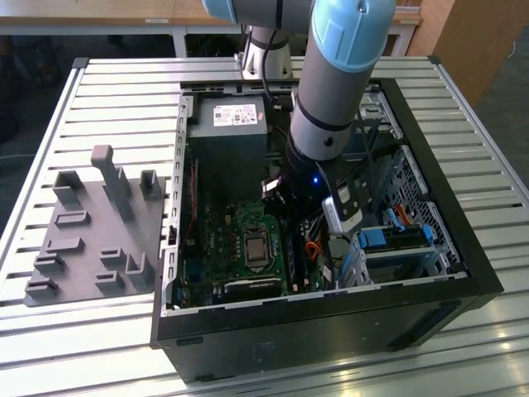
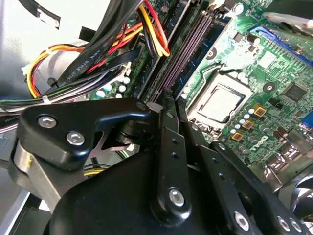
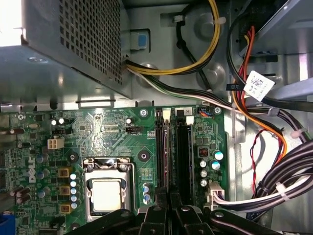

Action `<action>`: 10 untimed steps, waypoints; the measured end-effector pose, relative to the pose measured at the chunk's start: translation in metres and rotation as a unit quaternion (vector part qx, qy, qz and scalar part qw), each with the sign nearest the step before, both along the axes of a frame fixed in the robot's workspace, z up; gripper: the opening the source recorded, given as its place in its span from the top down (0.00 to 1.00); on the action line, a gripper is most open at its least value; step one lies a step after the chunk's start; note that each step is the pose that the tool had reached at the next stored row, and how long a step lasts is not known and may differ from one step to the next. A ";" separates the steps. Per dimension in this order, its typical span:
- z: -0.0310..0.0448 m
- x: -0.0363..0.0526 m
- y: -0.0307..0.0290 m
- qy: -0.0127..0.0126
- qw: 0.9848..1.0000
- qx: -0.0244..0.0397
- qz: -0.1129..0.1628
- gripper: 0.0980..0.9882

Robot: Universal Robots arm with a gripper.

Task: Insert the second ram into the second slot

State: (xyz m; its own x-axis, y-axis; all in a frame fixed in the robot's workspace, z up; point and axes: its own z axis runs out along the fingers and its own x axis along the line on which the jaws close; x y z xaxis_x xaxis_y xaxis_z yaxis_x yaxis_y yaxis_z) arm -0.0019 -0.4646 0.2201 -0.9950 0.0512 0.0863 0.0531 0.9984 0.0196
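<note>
The gripper point(image 2: 173, 100) hangs low inside the case, just beside the CPU socket point(image 2: 220, 103) and directly over the near end of the memory slots. Its black metal links and bright screw heads crowd both wrist views. Whether it is clamped on anything I cannot tell, because its own body hides the tip. That position, lined up with the length of the slots, suits work on a stick that must go straight down into a narrow channel.

I cannot pick out the second ram for certain. A thin blue-green seated stick point(image 2: 204, 46) stands on edge in the slot nearest the CPU socket. The second slot point(image 3: 184, 147), one step farther from the socket, looks like a long dark trough with light clips at its far end. Where it shows, it appears bare, so I judge the insertion not yet done.

The socket is a square of dull silver under a steel frame, set in a glossy green motherboard point(image 3: 98, 132) studded with small can-shaped capacitors. Beyond the slots from the socket, bundled cables point(image 3: 274, 186), black, yellow, red and orange, are tied back towards the case wall, probably to keep the slots reachable. A perforated grey power supply point(image 3: 73, 44) sits above the board.

In the exterior view the black case point(image 1: 463, 273) lies open on a ribbed metal table point(image 1: 124, 83), with a grey moulded fixture point(image 1: 91, 231) well apart from the socket on the exterior view's left
</note>
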 end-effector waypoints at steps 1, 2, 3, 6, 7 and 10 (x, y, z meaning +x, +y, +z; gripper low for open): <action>-0.0003 0.0000 0.0000 0.000 1.000 0.000 0.000 0.96; -0.0006 -0.0002 0.0000 0.000 1.000 0.000 0.001 0.96; -0.0007 -0.0003 -0.0001 0.000 1.000 0.000 0.002 0.96; -0.0012 -0.0003 0.0000 0.000 1.000 0.000 0.002 0.96; -0.0012 -0.0003 0.0000 0.000 1.000 0.000 0.002 0.96; -0.0012 -0.0003 0.0000 0.000 1.000 0.000 0.002 0.96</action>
State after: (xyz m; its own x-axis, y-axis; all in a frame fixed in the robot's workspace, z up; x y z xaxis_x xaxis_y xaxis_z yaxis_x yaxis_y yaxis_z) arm -0.0021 -0.4646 0.2188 -0.9952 0.0469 0.0862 0.0487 0.9986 0.0191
